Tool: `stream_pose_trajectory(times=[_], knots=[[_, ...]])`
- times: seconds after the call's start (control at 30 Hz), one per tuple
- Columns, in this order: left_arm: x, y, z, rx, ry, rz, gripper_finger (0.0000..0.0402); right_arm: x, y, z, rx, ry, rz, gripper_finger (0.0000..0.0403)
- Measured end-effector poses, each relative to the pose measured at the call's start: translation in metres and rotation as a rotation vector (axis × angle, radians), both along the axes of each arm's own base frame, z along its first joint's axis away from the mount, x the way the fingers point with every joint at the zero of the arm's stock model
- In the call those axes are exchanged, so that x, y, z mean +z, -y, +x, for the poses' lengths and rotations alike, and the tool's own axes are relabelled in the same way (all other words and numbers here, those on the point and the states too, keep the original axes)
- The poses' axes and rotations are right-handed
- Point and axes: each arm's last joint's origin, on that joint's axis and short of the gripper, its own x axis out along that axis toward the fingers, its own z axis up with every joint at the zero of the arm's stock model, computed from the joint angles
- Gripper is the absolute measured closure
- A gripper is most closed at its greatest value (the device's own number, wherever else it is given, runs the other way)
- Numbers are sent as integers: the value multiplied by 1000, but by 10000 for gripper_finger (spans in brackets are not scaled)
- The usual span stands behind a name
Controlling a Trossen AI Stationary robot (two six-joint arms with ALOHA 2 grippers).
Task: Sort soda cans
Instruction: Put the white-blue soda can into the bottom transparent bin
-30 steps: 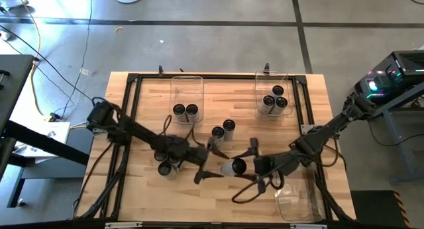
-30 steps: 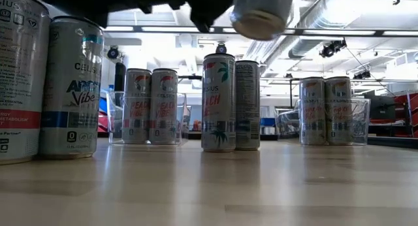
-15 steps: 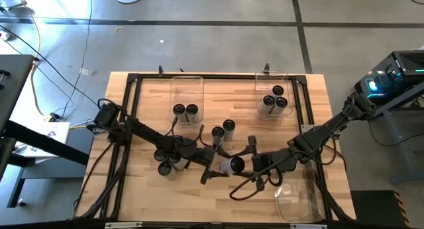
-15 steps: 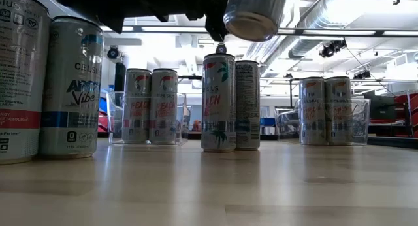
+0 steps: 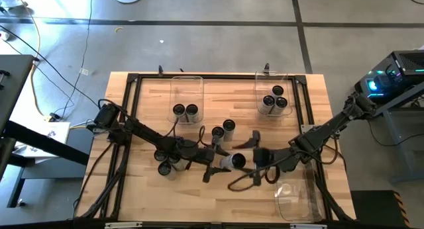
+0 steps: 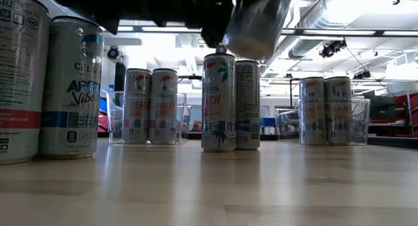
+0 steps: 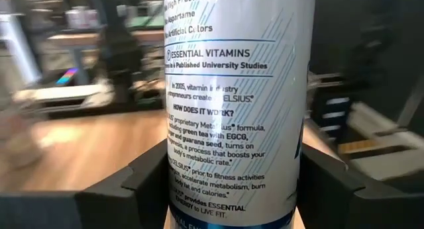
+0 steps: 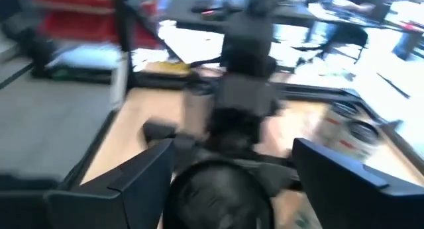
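Can handover above the surface's middle
Left claw (image 5: 213, 164) grips the raised Celsius can (image 5: 230, 162); right claw (image 5: 255, 157) stands wide. A loose grip would drop the can.

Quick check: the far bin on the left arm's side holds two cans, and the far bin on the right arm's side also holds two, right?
Not quite. The left-side bin does hold two cans, but the right-side bin holds three cans. The high view shows three dark tops clustered there.
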Motion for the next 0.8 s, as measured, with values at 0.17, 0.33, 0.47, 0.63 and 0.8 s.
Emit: stream_pose_trajectory(times=[0.17, 0.33, 0.47, 0.63, 0.8], knots=[[1, 2, -1, 106, 19, 53, 165, -6, -2, -6, -121, -23, 52, 98], [3, 2, -1, 142, 30, 40, 165, -12, -1, -3, -88, -75, 102, 97], [3, -2, 0, 155, 27, 22, 165, -21, 2, 3, -105, -110, 72, 97], [3, -4, 1, 165, 21, 10, 165, -24, 6, 8, -112, -121, 64, 106], [2, -4, 0, 166, 17, 9, 165, -24, 6, 8, -113, -121, 82, 164]])
